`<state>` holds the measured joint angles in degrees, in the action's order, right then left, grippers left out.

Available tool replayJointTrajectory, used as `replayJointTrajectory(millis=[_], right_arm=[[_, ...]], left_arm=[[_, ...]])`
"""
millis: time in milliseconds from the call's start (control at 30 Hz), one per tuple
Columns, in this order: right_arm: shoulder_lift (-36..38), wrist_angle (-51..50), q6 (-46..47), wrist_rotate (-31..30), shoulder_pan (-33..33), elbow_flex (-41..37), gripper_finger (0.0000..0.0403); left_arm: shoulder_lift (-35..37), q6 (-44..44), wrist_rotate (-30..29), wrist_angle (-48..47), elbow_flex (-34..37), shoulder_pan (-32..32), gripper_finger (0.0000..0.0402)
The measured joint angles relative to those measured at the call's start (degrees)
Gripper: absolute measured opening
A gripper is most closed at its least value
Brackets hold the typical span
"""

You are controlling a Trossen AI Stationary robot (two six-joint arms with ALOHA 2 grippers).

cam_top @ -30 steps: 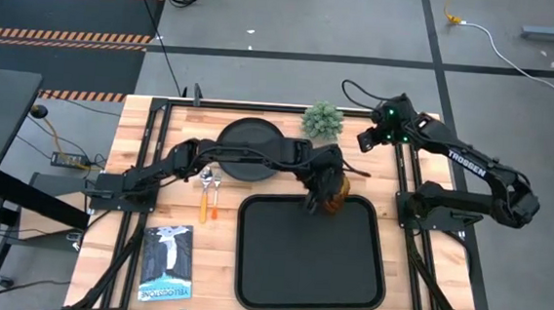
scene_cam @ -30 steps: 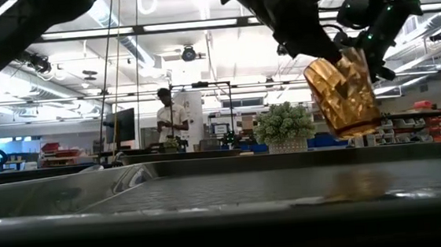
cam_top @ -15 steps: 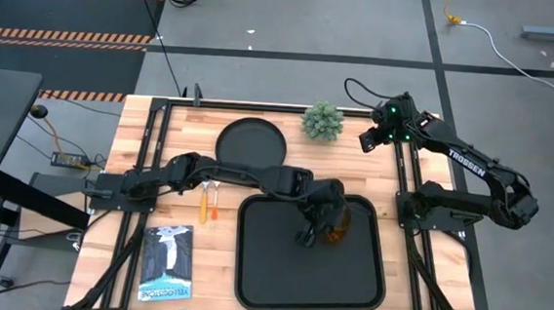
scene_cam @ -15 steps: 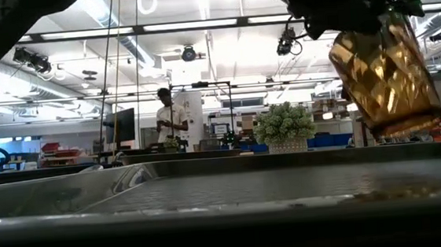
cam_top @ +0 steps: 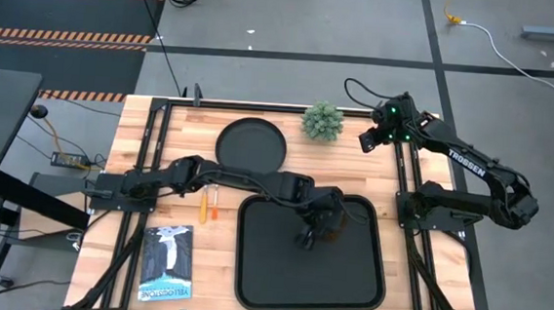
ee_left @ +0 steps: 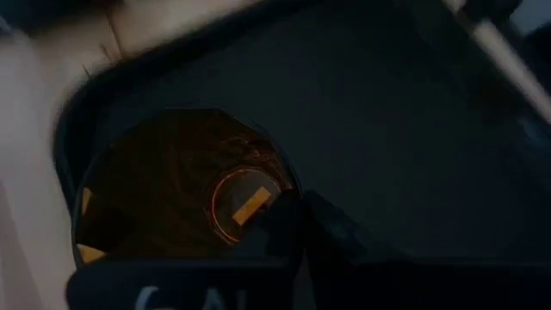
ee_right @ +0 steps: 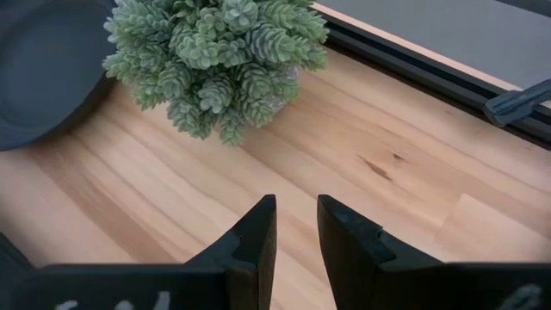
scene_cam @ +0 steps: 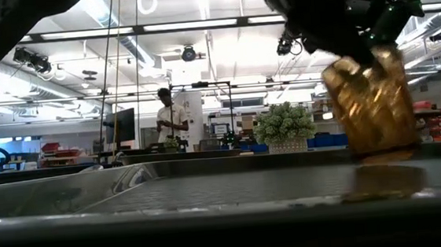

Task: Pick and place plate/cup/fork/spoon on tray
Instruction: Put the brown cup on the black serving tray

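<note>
Two arms share the bench (cam_top: 132, 135), and only the left one is at work. Nearest the front edge lies a booklet (cam_top: 166, 262) on the bare wood, left of the tray (cam_top: 269, 272). Over the tray's upper right part the left gripper (cam_top: 323, 229) holds the cup (scene_cam: 371, 112) — its jaws are closed on the rim, with the amber tumbler hanging upright, its base at or just above the tray floor; whether it touches cannot be told from the low view. The left wrist view looks down into the cup, which sits near a rounded corner of the tray. Left of the tray, on the wood, the fork (cam_top: 217, 196) and the spoon (cam_top: 206, 197) lie side by side, handles toward the front, partly under the left arm. Farther back the plate (cam_top: 250, 145) rests on the bench, apart from the tray. Beside it stands a small potted plant (cam_top: 323, 120). At the far right corner the right gripper (ee_right: 295, 226) hovers above the wood near the plant — its jaws are parted and hold nothing. Beyond the bench, a person (scene_cam: 171, 121) stands in the room.
</note>
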<state>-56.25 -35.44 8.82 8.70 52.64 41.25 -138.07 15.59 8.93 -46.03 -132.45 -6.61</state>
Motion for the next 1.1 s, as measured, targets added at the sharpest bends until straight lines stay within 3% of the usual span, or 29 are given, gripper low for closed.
replayJointTrajectory(millis=[467, 900, 1100], right_arm=[[0.00, -0.01, 0.00, 0.21, 0.00, 0.00, 0.0093], [0.00, -0.16, -0.01, 0.21, 0.00, 0.00, 0.0093], [0.00, -0.22, 0.00, 0.28, -0.04, 0.00, 0.0093]], left_arm=[[-0.64, 0.23, -1.41, -0.36, -0.14, 0.00, 0.0026], [-0.73, 3.38, -4.07, 2.90, -0.13, -0.33, 0.0149], [0.91, 7.72, -9.69, 2.56, -0.54, -1.97, 0.0179]])
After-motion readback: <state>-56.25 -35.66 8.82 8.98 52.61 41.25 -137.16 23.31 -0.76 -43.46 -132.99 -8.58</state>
